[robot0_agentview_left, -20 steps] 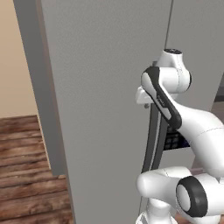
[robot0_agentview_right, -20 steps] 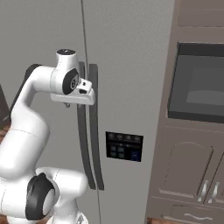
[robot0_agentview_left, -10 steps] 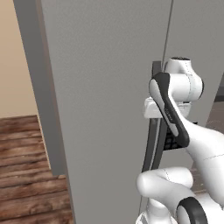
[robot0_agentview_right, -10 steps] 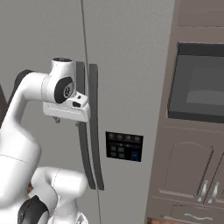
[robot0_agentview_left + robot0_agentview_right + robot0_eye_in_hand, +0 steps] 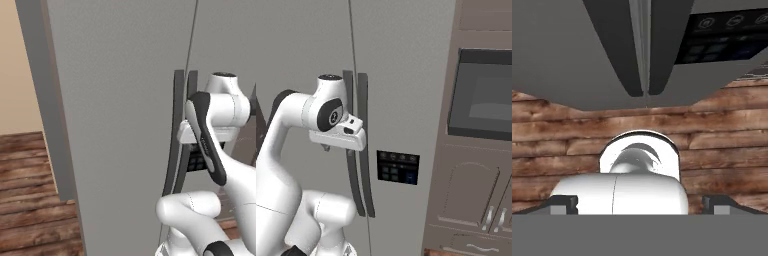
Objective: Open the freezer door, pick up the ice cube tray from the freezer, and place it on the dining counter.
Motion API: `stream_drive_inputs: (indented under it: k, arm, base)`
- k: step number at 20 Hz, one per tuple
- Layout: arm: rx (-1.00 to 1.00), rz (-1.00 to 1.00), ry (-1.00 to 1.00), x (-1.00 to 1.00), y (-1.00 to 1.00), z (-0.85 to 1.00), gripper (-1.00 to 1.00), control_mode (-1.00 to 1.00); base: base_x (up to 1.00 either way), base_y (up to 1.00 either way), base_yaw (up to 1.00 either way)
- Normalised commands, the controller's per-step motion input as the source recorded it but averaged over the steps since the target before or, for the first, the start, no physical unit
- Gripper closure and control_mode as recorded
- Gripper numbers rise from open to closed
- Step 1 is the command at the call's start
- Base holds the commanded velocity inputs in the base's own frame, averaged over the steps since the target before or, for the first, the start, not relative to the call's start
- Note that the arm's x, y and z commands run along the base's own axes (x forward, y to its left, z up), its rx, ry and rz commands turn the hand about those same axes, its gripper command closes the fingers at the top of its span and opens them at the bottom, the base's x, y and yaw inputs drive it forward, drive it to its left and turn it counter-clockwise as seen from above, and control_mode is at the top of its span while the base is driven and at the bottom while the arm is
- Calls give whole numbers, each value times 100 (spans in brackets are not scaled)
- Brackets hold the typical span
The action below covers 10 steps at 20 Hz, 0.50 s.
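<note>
So the gripper (image 5: 640,204) has just let go, dropped lower and sprung wide with nothing in it (hand pointing floorward), while the freezer door (image 5: 115,125) still looks shut, handle (image 5: 172,145) just beside it, so it probably needs a regrab.
</note>
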Motion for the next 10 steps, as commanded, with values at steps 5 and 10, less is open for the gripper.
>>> stream_drive_inputs:
  k: [5, 10]
  arm:
    - [-2, 0, -4, -24, 0, 12, -100, -100]
    - [0, 0, -2, 0, 0, 4, -100, -100]
  base:
    - [0, 0, 0]
    - [0, 0, 0]
